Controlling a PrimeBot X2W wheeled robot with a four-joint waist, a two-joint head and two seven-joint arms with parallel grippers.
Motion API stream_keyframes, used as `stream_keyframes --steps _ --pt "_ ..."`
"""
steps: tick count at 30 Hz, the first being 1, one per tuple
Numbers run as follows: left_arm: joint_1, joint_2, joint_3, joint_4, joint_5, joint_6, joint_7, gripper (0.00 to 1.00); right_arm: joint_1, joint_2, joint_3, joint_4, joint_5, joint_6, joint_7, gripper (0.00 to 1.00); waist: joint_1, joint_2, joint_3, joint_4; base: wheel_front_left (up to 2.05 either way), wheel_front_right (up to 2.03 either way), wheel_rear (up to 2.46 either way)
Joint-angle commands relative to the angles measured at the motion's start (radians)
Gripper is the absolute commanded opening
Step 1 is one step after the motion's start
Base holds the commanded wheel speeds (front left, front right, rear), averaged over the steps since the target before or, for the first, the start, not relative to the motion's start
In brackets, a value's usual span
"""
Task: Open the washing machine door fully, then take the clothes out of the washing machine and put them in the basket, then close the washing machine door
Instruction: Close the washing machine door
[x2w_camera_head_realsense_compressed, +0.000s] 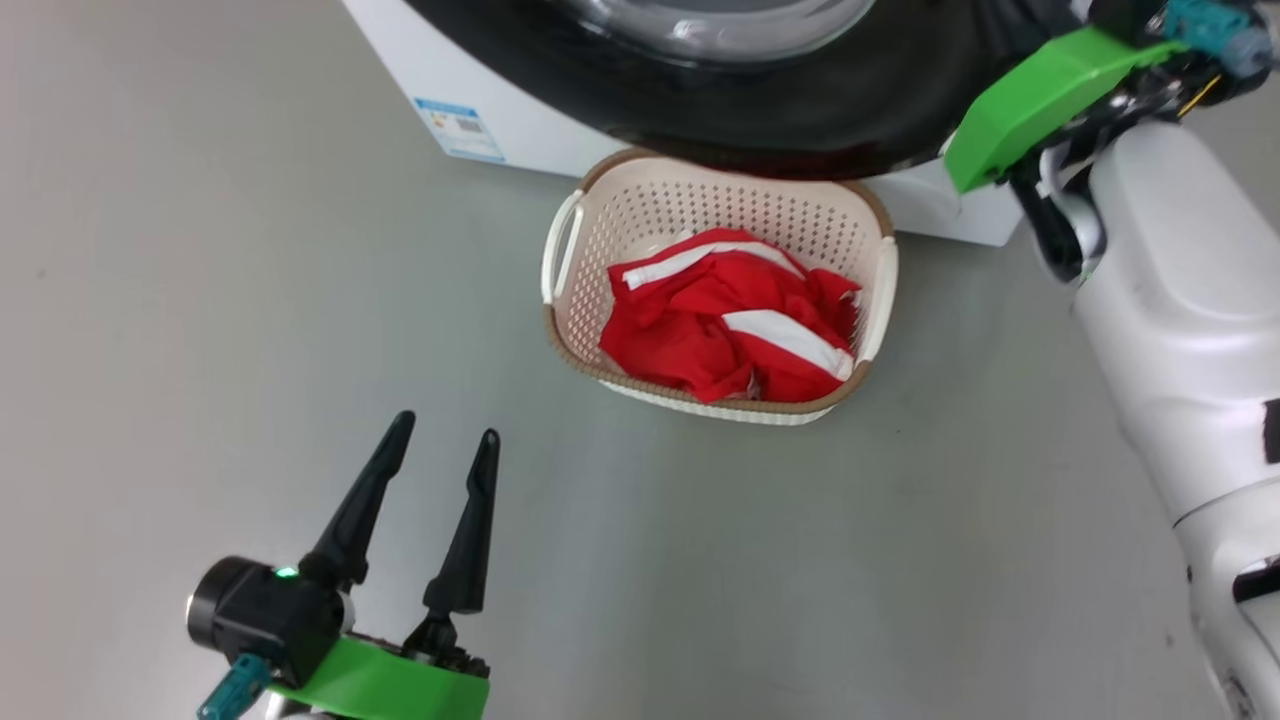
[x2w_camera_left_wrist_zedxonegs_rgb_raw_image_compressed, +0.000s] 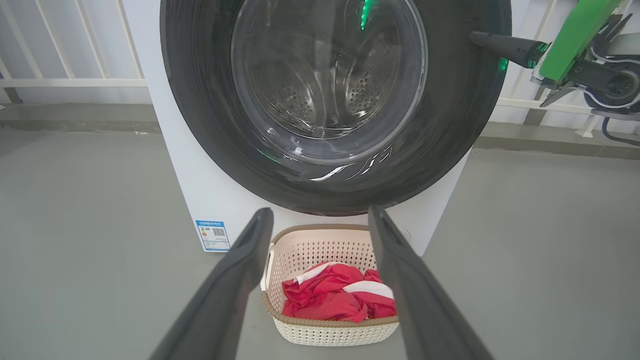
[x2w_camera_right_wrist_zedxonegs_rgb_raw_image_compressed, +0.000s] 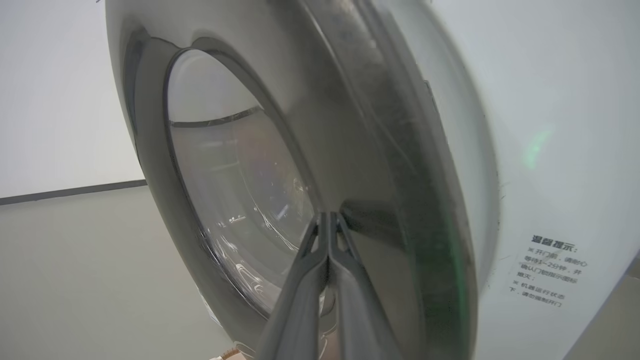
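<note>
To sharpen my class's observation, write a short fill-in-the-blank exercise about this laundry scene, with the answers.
The red clothes lie in the ____.
The left gripper is ____.
The rim of the door, where the shut right gripper has its tips, is ____.
Missing words: basket, open, black.
</note>
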Motion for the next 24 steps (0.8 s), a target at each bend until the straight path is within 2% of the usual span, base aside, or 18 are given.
stream_keyframes --steps 1,12,17,24 --pt "-0.025 0.019 0.025 -0.019 -0.008 -0.006 -0.009 1.0 -0.036 0.009 -0.008 -0.026 -0.005 0.002 -0.006 0.0 0.0 0.0 0.028 0.026 0.0 0.0 0.0" --pt "-0.037 0.013 -0.008 0.002 -0.032 -0.006 -0.009 1.0 -0.147 -0.028 -0.069 -0.007 -0.034 0.002 -0.006 0.0 0.0 0.0 0.095 0.074 0.0 0.0 0.0" --pt "-0.05 0.011 -0.014 0.008 -0.033 -0.006 -0.009 1.0 -0.189 -0.045 -0.148 -0.041 -0.103 0.002 -0.006 0.0 0.0 0.0 0.121 0.079 0.0 0.0 0.0" --pt "-0.066 0.009 -0.017 0.027 -0.039 -0.006 -0.009 1.0 -0.16 -0.008 -0.228 -0.084 -0.197 0.002 -0.006 0.0 0.0 0.0 0.118 0.073 0.0 0.0 0.0"
